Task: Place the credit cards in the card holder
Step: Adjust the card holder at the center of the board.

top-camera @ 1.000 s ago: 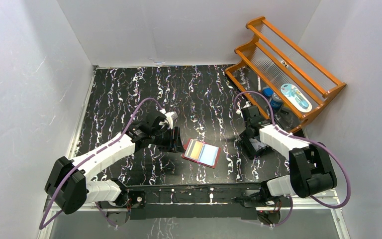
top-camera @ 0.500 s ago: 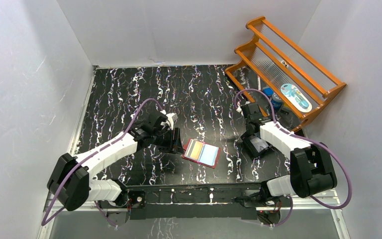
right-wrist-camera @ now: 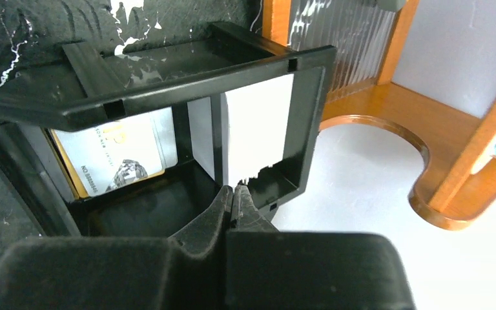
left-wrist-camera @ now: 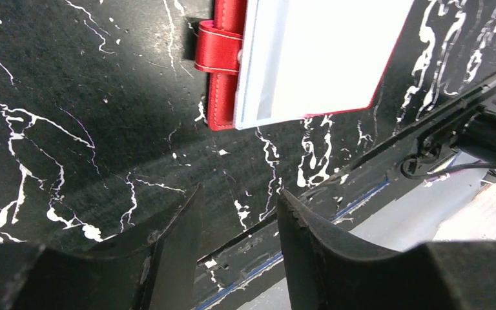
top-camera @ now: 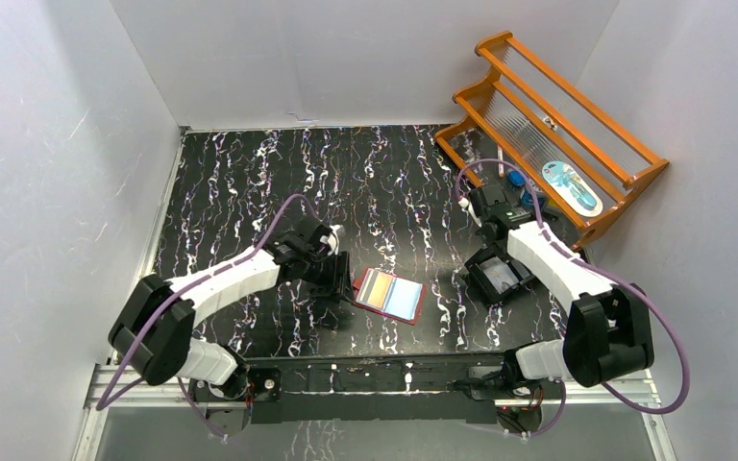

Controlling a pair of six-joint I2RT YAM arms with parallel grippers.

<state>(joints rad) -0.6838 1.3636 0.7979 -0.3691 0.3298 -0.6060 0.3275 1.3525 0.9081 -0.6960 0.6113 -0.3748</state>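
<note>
The dark red card holder (top-camera: 410, 311) lies open mid-table, an orange credit card (top-camera: 376, 287) in its left pocket beside pale pockets. My left gripper (top-camera: 334, 279) hovers just left of it, open and empty; in the left wrist view (left-wrist-camera: 239, 200) the holder's red strap (left-wrist-camera: 218, 48) and a pale pocket (left-wrist-camera: 316, 58) lie ahead. My right gripper (top-camera: 493, 252) is above the black box (top-camera: 500, 277), shut (right-wrist-camera: 234, 188) and empty. A gold-edged card (right-wrist-camera: 113, 158) rests in a compartment of the box.
A wooden rack (top-camera: 557, 125) stands at the back right, right behind the black box (right-wrist-camera: 200, 81), holding a blue packet (top-camera: 569, 185) and small bottles (top-camera: 528, 187). The metal rail (top-camera: 365, 370) runs along the table's near edge. White walls close in on three sides.
The right jaws have closed from partly open to shut above the box, and that wrist has risen a little. The left gripper has dropped lower beside the holder's left edge.
</note>
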